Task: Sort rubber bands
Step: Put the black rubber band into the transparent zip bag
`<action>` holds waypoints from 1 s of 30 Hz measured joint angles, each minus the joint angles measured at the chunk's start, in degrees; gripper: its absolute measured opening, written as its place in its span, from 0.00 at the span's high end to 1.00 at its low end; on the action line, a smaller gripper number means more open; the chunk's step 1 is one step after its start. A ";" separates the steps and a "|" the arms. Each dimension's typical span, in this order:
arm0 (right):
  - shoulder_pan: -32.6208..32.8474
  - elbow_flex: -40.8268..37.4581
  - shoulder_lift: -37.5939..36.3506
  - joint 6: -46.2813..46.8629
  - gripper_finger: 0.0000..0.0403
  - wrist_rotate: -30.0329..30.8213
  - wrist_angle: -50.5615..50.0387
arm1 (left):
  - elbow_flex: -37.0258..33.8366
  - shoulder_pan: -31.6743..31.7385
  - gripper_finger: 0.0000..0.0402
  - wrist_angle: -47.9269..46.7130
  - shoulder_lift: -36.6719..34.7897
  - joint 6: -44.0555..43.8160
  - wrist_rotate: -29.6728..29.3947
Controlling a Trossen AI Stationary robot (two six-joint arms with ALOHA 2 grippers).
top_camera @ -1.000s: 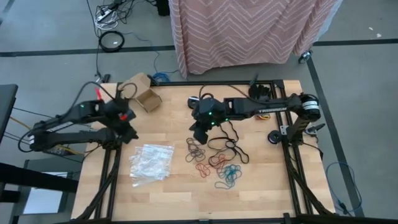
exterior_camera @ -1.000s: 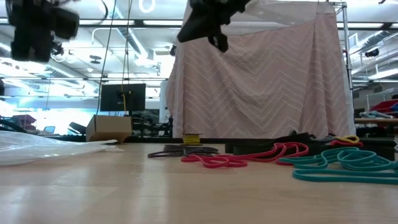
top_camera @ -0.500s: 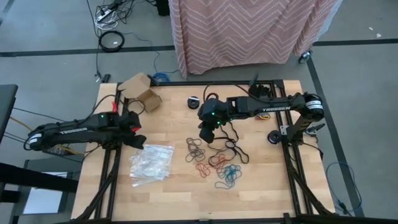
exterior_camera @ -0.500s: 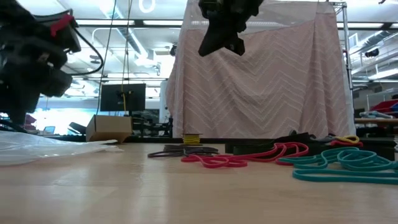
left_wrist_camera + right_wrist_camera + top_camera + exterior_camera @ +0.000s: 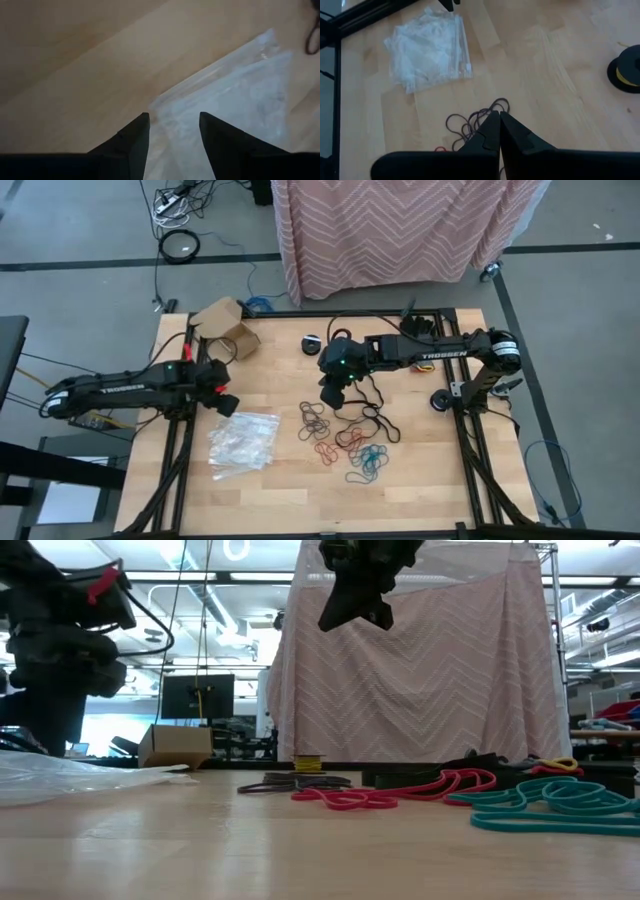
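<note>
From overhead we look straight down on the whole desk (image 5: 300,480). Our low camera sits at desk height, facing level into the room. Each wrist camera looks down close past its jaws. The plastic bags (image 5: 243,442), at eight o'clock from desk centre, appear in all four views.

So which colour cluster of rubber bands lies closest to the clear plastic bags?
The small brown rubber bands: they sit at the pile's left edge, facing the clear plastic bags; the red and teal clusters lie farther right.
</note>
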 joint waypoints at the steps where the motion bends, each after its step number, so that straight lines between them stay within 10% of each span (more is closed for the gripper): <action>1: 0.00 0.00 0.00 0.05 1.00 -0.02 0.00 | 0.00 0.00 0.55 0.74 0.50 0.13 0.22; 30: -0.87 -0.02 0.02 2.56 1.00 -1.87 0.01 | 0.00 0.00 0.55 7.64 9.25 0.39 1.92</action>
